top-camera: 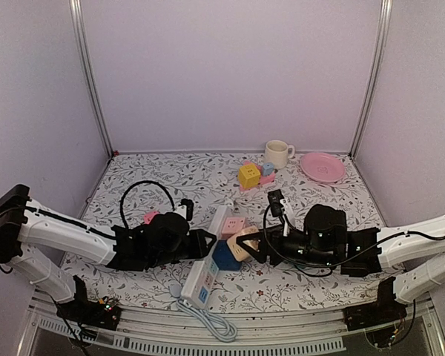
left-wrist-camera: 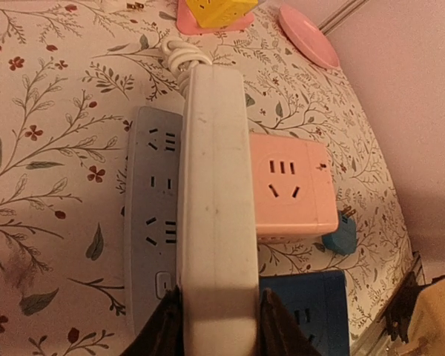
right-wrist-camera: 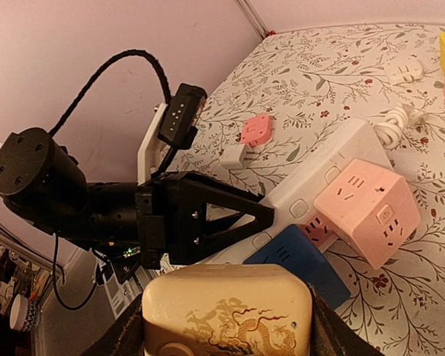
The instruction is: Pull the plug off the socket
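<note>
While the cream plug [right-wrist-camera: 226, 308] is off the white power strip [left-wrist-camera: 215, 222], in the air to its right, the right gripper [right-wrist-camera: 226, 334] is clamping it and should be carrying it away to the right to set it down. The left gripper [left-wrist-camera: 216, 330] is squeezing the strip's sides, bracing it.

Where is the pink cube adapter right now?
In the top view, the pink cube adapter sits mid-table against the right side of the white power strip, just beyond the blue adapter and the cream plug.
</note>
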You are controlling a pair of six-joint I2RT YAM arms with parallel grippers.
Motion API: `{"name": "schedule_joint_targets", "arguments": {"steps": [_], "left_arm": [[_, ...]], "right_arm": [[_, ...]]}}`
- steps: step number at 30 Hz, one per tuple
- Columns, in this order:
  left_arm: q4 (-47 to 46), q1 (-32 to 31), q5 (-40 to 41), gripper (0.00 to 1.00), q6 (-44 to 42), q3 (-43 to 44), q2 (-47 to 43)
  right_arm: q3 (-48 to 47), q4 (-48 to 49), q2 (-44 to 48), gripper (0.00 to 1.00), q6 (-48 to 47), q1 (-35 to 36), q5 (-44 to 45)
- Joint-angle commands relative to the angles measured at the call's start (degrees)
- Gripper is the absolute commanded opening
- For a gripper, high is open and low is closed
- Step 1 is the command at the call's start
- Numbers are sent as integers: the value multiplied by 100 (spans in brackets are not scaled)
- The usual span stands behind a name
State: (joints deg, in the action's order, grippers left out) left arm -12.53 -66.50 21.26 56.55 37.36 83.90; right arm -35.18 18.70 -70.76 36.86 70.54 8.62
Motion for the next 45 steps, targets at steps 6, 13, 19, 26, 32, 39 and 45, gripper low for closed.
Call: {"name": "schedule_joint_targets", "arguments": {"steps": [6, 13, 19, 26, 32, 39, 45], "left_arm": [[-214, -32, -2, 0, -188, -168, -246], [2, -25, -34, 0, -261, -10, -8], [271, -26, -113, 3, -327, 238, 342], [492, -26, -200, 9, -377, 465, 645], [530, -27, -300, 13, -393, 525, 795], [489, -25, -359, 14, -382, 550, 856], [484, -22, -378, 14, -382, 570, 882]], "right_arm": [[641, -224, 291, 4, 963, -1031, -194], [1134, -262, 14, 4, 1353, -1745, -453], [1349, -270, 17, 8, 1326, -2402, -597], [1288, -511, 69, 18, 1034, -3120, -785], [1156, -901, 177, 49, 843, -3143, -757], [1147, -930, 348, 81, 868, -3107, -1166], [1118, -865, 535, 89, 1037, -2713, -1183]]}}
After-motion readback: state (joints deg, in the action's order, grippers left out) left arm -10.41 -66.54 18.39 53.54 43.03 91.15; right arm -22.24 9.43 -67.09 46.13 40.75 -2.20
